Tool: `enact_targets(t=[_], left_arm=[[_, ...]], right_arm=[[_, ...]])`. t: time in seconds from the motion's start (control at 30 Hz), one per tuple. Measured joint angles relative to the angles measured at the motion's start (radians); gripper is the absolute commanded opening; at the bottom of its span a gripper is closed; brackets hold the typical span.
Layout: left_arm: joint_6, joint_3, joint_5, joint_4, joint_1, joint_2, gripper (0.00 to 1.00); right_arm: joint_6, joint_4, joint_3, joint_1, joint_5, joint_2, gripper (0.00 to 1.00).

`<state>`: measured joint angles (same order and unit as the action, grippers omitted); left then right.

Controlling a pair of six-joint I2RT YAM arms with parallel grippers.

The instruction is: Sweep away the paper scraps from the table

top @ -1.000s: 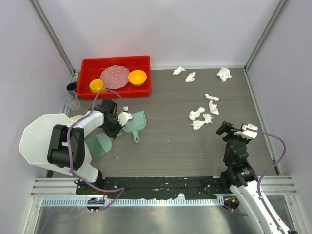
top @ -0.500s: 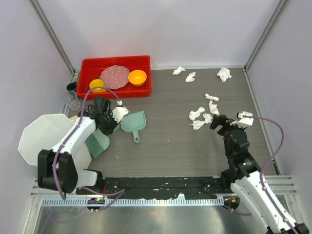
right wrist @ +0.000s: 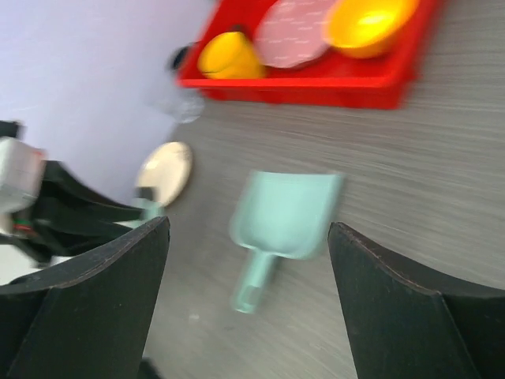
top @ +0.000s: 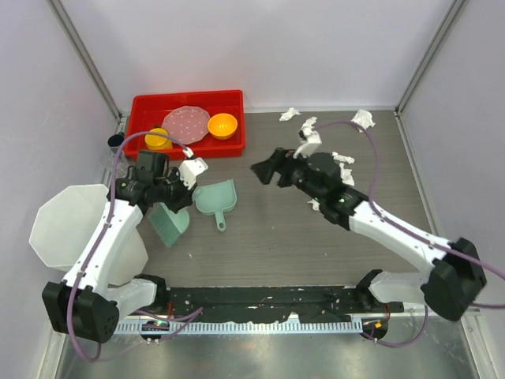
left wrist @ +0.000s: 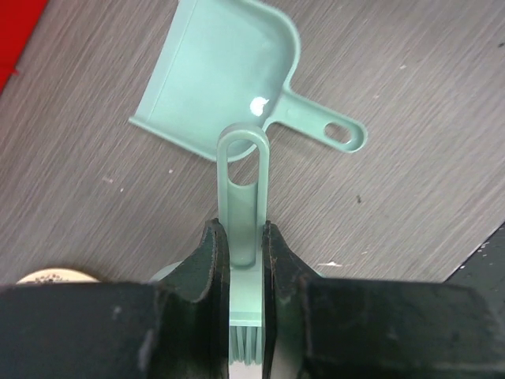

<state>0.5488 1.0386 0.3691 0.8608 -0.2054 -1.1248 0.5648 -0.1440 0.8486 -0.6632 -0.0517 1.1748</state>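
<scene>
The scraps (top: pixel 363 119) lie scattered at the table's (top: pixel 260 245) far right, none gathered. The left gripper (left wrist: pixel 243 237) is clamped on the brush (left wrist: pixel 241 170) handle. The right gripper (top: pixel 263 171), spread wide and empty, hovers near the dustpan (top: pixel 217 197). Looks like a handover: next it must close on the brush's handle.

Right wrist view: blurred throughout. dustpan (right wrist: pixel 284 215) outline soft; right gripper (right wrist: pixel 248 229) fingers (right wrist: pixel 95 308) cut off by the bottom edge.
Top view: right arm (top: pixel 387 229) covers some paper scraps (top: pixel 363 119) toward the right edge of the table (top: pixel 268 245); count uncertain.
Left wrist view: brush (left wrist: pixel 242 197) bristles mostly hidden between left gripper (left wrist: pixel 241 229) fingers (left wrist: pixel 211 260). Pale disc (left wrist: pixel 47 277) half covered, unidentifiable.
</scene>
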Motion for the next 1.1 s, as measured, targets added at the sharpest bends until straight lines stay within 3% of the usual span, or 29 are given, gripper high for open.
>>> enact_targets(t=[0.1,0.33,0.7,0.83,0.93,1.07,1.1], left_arm=[[-0.02,0.008,0.033,-0.001,-0.025,0.024,0.0],[-0.049,0.009,0.06,-0.003,-0.05,0.031,0.0],[-0.093,0.013,0.075,-0.019,-0.052,0.038,0.0],[-0.098,0.022,0.077,-0.021,-0.057,0.038,0.0],[-0.098,0.023,0.074,-0.022,-0.058,0.038,0.0],[-0.098,0.023,0.059,-0.026,-0.059,0.038,0.0],[-0.098,0.023,0.057,-0.026,-0.059,0.038,0.0]], right_arm=[[0.062,-0.079,0.121,-0.072,0.106,0.153,0.87],[0.093,-0.092,0.307,-0.196,0.174,0.398,0.82],[0.154,-0.112,0.348,-0.239,0.23,0.523,0.65],[0.181,-0.139,0.381,-0.244,0.268,0.594,0.5],[0.205,-0.15,0.407,-0.249,0.302,0.633,0.34],[0.23,-0.181,0.421,-0.251,0.339,0.652,0.01],[0.238,-0.188,0.421,-0.251,0.338,0.652,0.01]])
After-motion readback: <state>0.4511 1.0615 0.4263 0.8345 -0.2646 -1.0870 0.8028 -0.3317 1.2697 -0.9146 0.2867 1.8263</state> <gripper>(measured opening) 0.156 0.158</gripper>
